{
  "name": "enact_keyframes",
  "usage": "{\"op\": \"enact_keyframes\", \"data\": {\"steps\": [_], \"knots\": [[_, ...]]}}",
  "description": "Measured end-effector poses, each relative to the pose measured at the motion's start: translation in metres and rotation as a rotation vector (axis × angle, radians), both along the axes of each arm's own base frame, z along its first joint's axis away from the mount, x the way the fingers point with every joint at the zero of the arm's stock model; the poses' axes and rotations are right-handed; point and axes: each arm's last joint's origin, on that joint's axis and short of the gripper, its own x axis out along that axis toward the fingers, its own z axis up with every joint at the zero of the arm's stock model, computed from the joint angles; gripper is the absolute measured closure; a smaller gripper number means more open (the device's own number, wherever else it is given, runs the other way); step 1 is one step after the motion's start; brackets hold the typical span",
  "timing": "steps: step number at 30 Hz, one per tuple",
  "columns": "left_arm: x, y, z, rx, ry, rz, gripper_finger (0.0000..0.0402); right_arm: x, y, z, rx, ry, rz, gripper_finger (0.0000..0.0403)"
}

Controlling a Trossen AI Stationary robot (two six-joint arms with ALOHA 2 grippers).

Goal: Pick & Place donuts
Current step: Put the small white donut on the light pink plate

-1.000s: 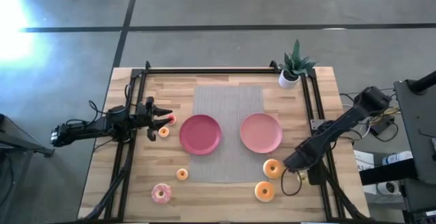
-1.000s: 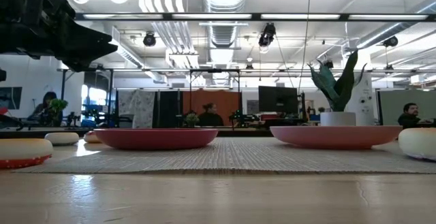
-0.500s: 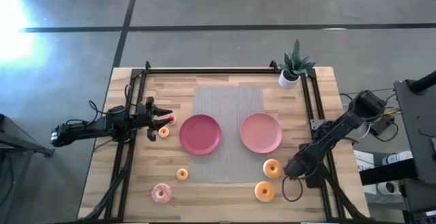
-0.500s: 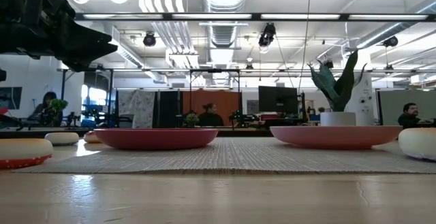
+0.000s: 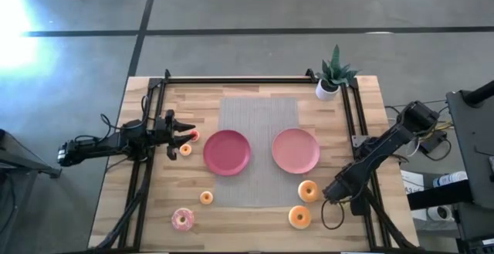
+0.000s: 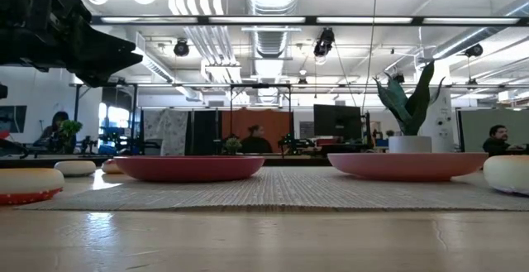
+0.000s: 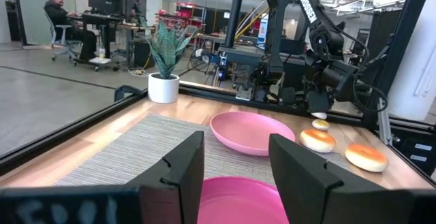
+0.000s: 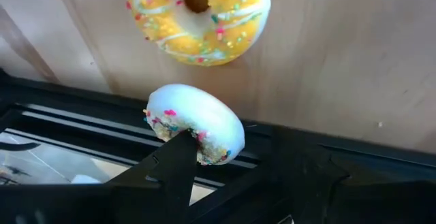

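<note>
My right gripper (image 5: 332,193) is at the table's right near part, beside the right rail, and is open around a small white-iced sprinkled donut (image 8: 195,123). Two orange donuts (image 5: 309,191) (image 5: 299,216) lie flat just left of it; one fills the top of the right wrist view (image 8: 197,9). My left gripper (image 7: 235,176) hovers open above the table's left side, high in the low view (image 6: 107,57). Below it in the high view lie a red donut (image 5: 193,136) and a small orange donut (image 5: 185,150). A small orange donut (image 5: 206,198) and a pink donut (image 5: 183,220) lie near the near edge. My right gripper is open at the white donut's rim (image 8: 193,142), where one finger (image 8: 176,166) lies against the edge nearest the wrist. The other finger is lost in the dark. The donut is tilted and low, over the black rail rather than the wood.
Two pink plates (image 5: 227,152) (image 5: 296,150) sit side by side on a grey mat (image 5: 258,115) at mid table. A potted plant (image 5: 333,75) stands at the far right corner. Black rails (image 5: 349,130) frame the table. People sit in the room beyond.
My right gripper has moved a little toward the table's near edge, beside the orange donuts. My left arm and the other donuts have stayed put.
</note>
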Motion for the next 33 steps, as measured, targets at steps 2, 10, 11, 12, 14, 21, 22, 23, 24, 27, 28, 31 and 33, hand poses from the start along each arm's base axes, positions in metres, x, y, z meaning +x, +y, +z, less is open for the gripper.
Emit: {"op": "enact_keyframes", "data": {"steps": [2, 10, 11, 12, 14, 21, 22, 23, 24, 27, 28, 31, 33], "knots": [[0.0, 0.0, 0.0, 0.0, 0.0, 0.0, 0.0262, 0.0, 0.0, -0.001, -0.003, -0.001, 0.0, 0.0225], [0.0, 0.0, 0.0, 0.0, 0.0, 0.001, 0.0262, 0.001, 0.001, -0.001, 0.006, -0.012, 0.008, 0.0286], [0.0, 0.0, 0.0, 0.0, 0.0, 0.001, 0.0262, 0.001, 0.001, -0.001, 0.009, -0.014, 0.011, 0.0304], [0.0, 0.0, 0.0, 0.0, 0.0, 0.001, 0.0262, 0.002, 0.001, -0.001, 0.013, -0.018, 0.015, 0.0324], [0.0, 0.0, 0.0, 0.0, 0.0, 0.001, 0.0262, 0.003, 0.003, 0.003, 0.029, -0.036, 0.025, 0.0365], [0.0, 0.0, 0.0, 0.0, 0.0, 0.001, 0.0262, 0.017, -0.004, 0.033, 0.027, -0.209, -0.08, 0.0389], [0.0, 0.0, 0.0, 0.0, 0.0, 0.001, 0.0262, 0.021, -0.008, 0.039, 0.006, -0.258, -0.117, 0.0389], [0.0, 0.0, 0.0, 0.0, 0.0, 0.001, 0.0262, 0.025, -0.013, 0.046, -0.016, -0.31, -0.161, 0.039], [0.0, 0.0, 0.0, 0.0, 0.0, 0.001, 0.0262, 0.03, -0.019, 0.052, -0.043, -0.363, -0.213, 0.039], [0.0, 0.0, 0.0, 0.0, 0.0, 0.001, 0.0262, 0.045, -0.044, 0.067, -0.13, -0.489, -0.396, 0.039], [0.0, 0.0, 0.0, 0.0, 0.0, 0.001, 0.0262, 0.049, -0.053, 0.071, -0.157, -0.517, -0.457, 0.039], [0.0, 0.0, 0.0, 0.0, 0.0, 0.001, 0.0262, 0.059, -0.084, 0.07, -0.224, -0.532, -0.62, 0.039], [0.0, 0.0, 0.0, 0.0, 0.0, 0.001, 0.0262, 0.064, -0.102, 0.063, -0.259, -0.519, -0.67, 0.039]]}}
